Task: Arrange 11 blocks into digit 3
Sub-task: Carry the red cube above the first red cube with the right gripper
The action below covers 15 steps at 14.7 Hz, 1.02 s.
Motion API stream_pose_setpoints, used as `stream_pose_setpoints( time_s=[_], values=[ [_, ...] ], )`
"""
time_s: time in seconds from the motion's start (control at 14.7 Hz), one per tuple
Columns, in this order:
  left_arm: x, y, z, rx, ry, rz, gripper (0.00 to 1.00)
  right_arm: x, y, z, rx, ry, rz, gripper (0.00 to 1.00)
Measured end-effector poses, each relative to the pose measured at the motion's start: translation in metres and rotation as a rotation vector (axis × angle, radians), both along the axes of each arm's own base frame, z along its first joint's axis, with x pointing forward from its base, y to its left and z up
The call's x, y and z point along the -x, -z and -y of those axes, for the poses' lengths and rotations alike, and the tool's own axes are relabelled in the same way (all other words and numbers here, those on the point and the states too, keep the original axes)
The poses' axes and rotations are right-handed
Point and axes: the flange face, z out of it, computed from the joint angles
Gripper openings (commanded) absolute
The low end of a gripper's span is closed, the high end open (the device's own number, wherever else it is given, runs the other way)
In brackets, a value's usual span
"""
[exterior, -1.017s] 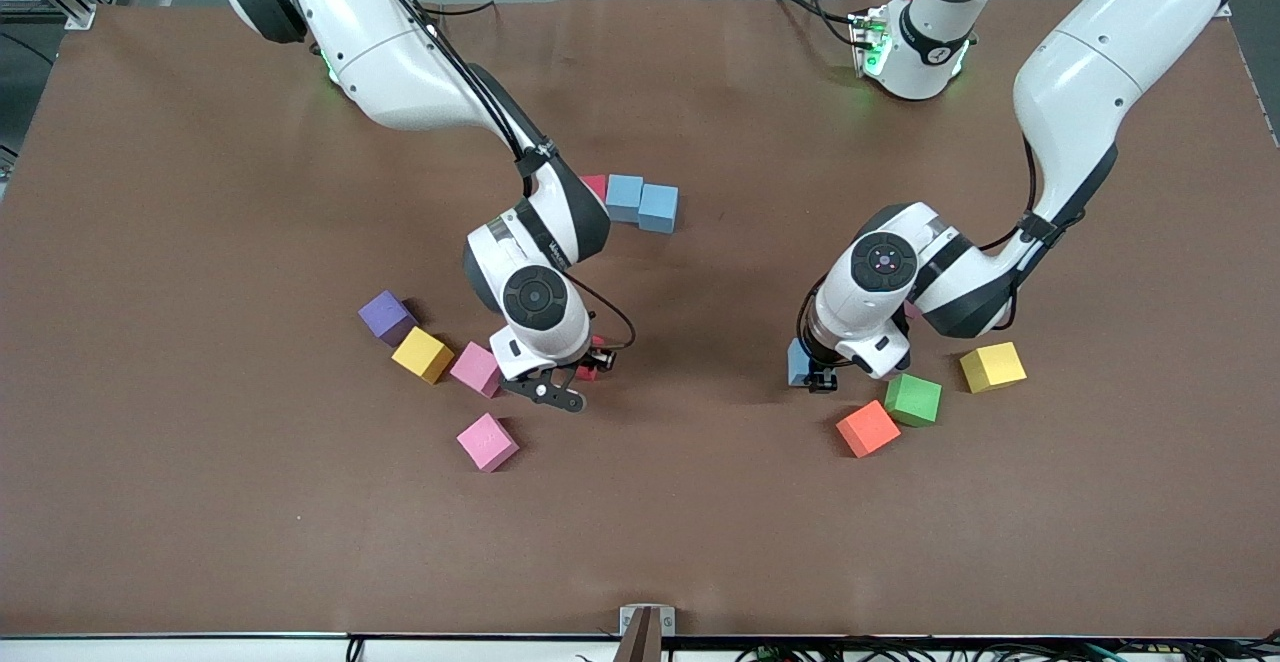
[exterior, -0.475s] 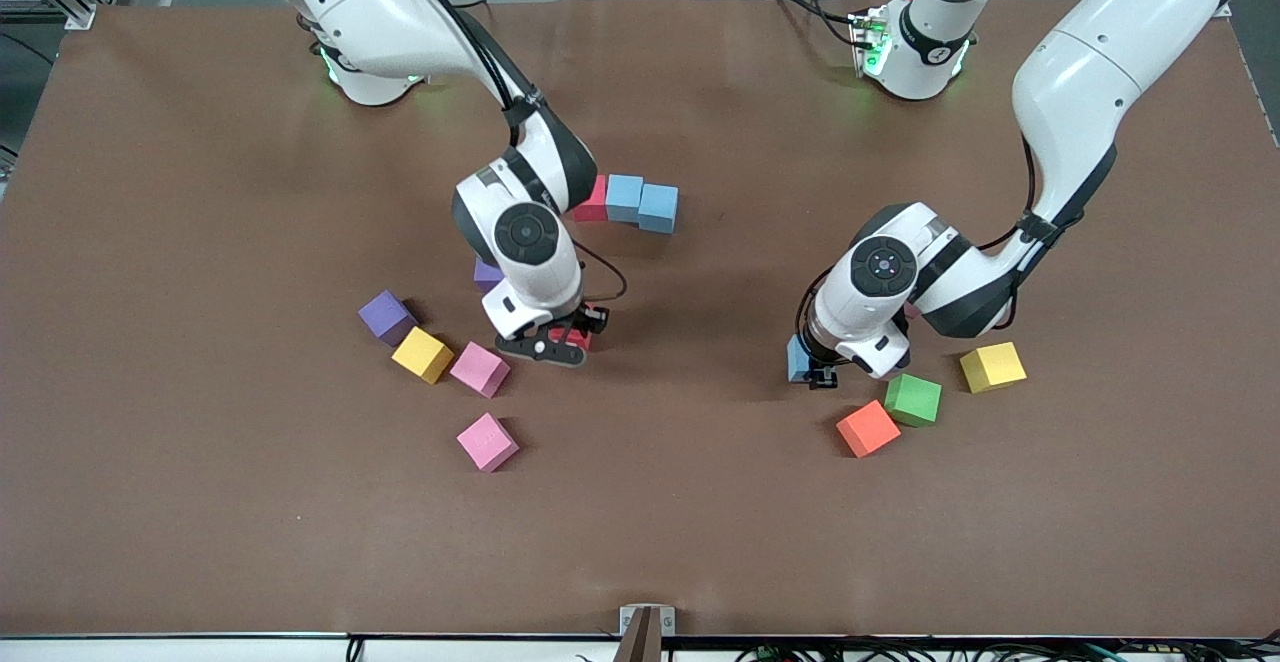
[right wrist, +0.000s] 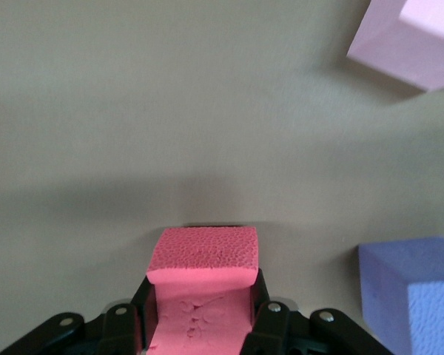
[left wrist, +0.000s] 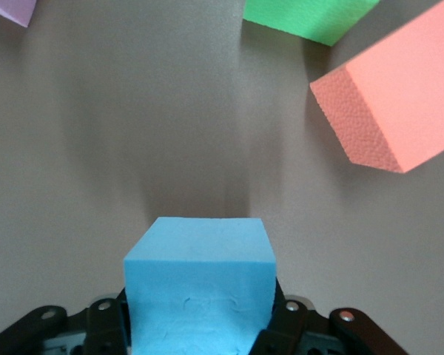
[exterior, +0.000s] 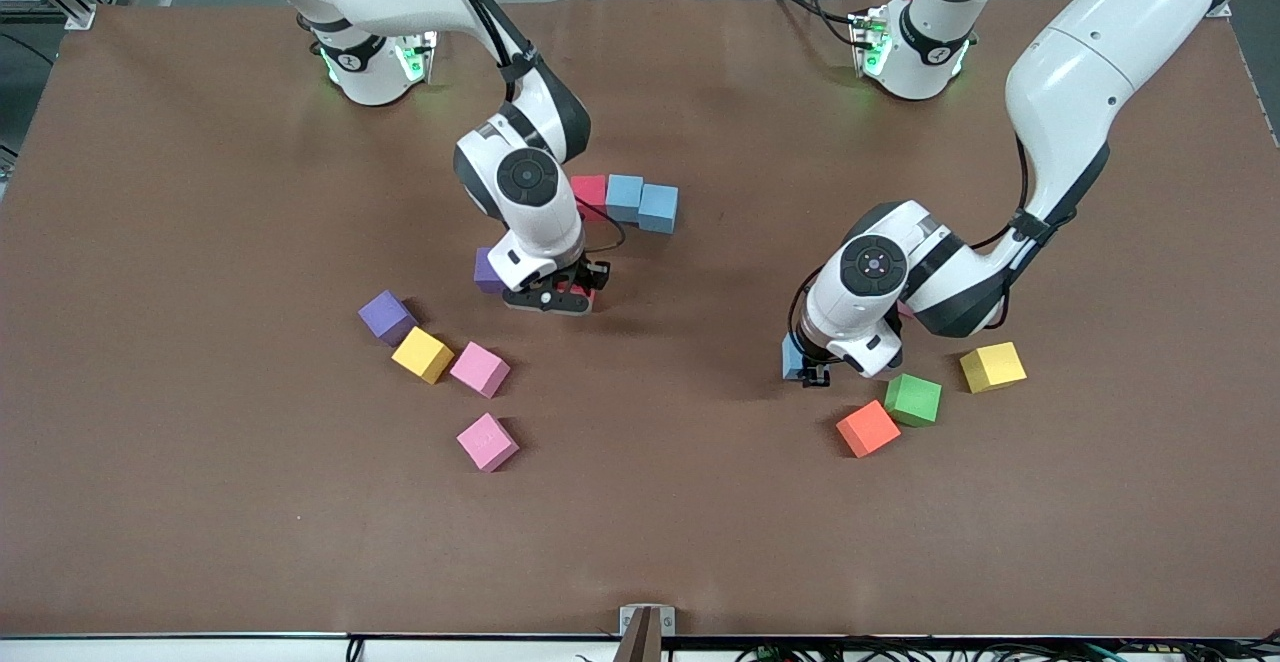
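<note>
Front view: right gripper (exterior: 570, 294) clamped on red block (exterior: 578, 295), raised over bare table (exterior: 200, 542) at 7 o'clock from a touching row of red cube (exterior: 590, 191) and two light blue cubes (exterior: 641, 202); purple cube (exterior: 488, 272) just beside. Left gripper (exterior: 812, 370) clamped on light blue block (exterior: 793, 356), at 10 o'clock from orange block (exterior: 867, 429) and green block (exterior: 913, 399); yellow block (exterior: 992, 366) nearby. Toward the right arm's end: second purple cube (exterior: 386, 316), yellow cube (exterior: 422, 354), two pink blocks (exterior: 483, 404).
</note>
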Motion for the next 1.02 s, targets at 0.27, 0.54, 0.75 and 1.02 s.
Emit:
stream_pose_setpoints(
  time_s=[0.27, 0.54, 0.75, 1.02],
  values=[
    [0.000, 0.000, 0.002, 0.000, 0.032, 0.001, 0.53, 0.025, 0.008, -0.008, -0.005, -0.033, -0.019, 0.02],
    [0.002, -0.001, 0.005, 0.000, 0.038, 0.002, 0.54, 0.038, 0.013, -0.015, -0.004, -0.056, -0.036, 0.02],
    [0.002, -0.001, 0.005, 0.000, 0.038, 0.002, 0.54, 0.042, 0.014, -0.016, -0.004, -0.076, -0.039, 0.02],
    [0.002, 0.000, 0.005, 0.000, 0.038, 0.001, 0.54, 0.047, 0.014, -0.011, 0.001, -0.113, -0.044, 0.02]
  ],
)
